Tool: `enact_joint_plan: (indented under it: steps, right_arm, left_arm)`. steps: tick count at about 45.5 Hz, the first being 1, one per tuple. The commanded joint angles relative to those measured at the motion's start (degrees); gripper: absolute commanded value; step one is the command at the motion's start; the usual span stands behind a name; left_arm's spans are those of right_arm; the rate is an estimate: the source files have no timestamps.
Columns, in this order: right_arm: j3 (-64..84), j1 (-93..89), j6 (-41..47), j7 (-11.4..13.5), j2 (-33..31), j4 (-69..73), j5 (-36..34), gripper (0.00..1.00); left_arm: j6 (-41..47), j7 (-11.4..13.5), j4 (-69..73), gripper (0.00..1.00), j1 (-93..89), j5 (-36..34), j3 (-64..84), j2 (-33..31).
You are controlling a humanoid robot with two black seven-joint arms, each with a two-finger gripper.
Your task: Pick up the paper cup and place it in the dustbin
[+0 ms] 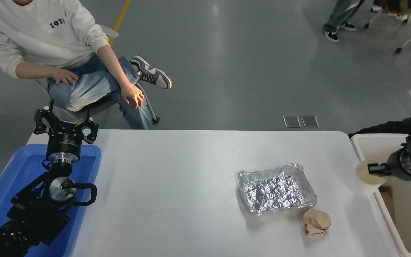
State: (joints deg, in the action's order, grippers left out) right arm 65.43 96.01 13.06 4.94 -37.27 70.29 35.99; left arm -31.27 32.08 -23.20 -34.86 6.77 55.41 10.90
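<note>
Just one paper cup (369, 178), one dustbin (401, 214).

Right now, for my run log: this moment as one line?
phase: carry | right tool: shut on paper cup rim, at table edge beside dustbin | left tool: open, parked over blue bin | cup not yet binned

Cream paper cup (368, 178) upright, held at cream dustbin (369, 142) rim edge
</note>
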Motion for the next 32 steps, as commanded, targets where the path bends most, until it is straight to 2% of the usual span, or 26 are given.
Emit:
enact_joint_plan:
  steps: [1,11,16,32]
  right_arm:
    - [10.94,24.46,4.68,-0.37,-3.16,15.75,-0.31,0.00]
    - [15.34,43.72,18.04,-2.39,-3.16,18.92,-1.27,0.00]
    - [15.34,49.61,23.40,-2.39,-3.07,19.36,-3.38,0.00]
    - [16.48,52.17,25.79,-1.95,-2.98,18.66,-3.12,0.00]
  left_arm:
    - [-0.02,0.00,0.00,0.99,0.06,-0.01,-0.04,0.00]
    - [0.07,0.00,0.00,0.99,0.06,-0.01,0.05,0.00]
    - [0.07,0.00,0.00,0.99,0.06,-0.01,-0.04,0.00]
    - [-0.02,0.00,0.00,0.99,0.06,-0.01,0.05,0.00]
